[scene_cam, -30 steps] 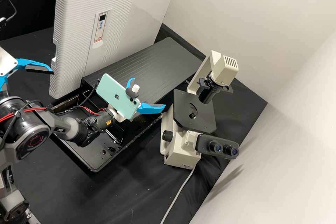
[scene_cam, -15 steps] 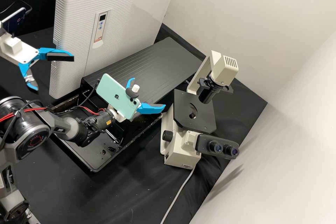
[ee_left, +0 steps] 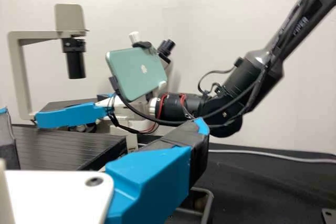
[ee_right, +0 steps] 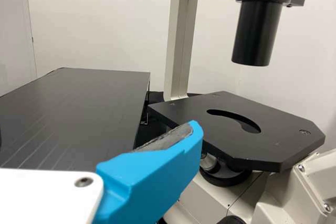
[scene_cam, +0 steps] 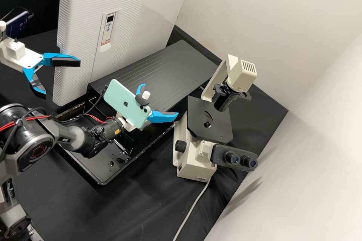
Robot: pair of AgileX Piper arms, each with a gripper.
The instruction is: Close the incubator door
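in the high view, the left gripper [scene_cam: 62,78] is coming further into sight, sweeping inward over the last second and now only slightly shifting, so that one blue finger is overlapping the free edge of the incubator door [scene_cam: 86,30]. whether it is touching, i am not able to tell. the door is hardly changing place: it is standing ajar in front of the incubator body [scene_cam: 162,3], with a gap showing along its top. the gripper is keeping its fingers spread wide, pinching nothing. this is looking like the lining-up before a push, with the closing itself still waiting. the next move is probably calling for steady pressing near the free edge; a glancing finger could be slipping off.

in the left wrist view, the pads are sitting well apart, and the right gripper's arm is showing beyond, carrying a mint phone [ee_left: 137,73].

in the right wrist view, a blue finger is pointing toward the microscope stage [ee_right: 236,127], beside the black platform [ee_right: 73,114]. from the high view, the right gripper [scene_cam: 160,99] is also holding its fingers spread, well apart from the door's free edge.
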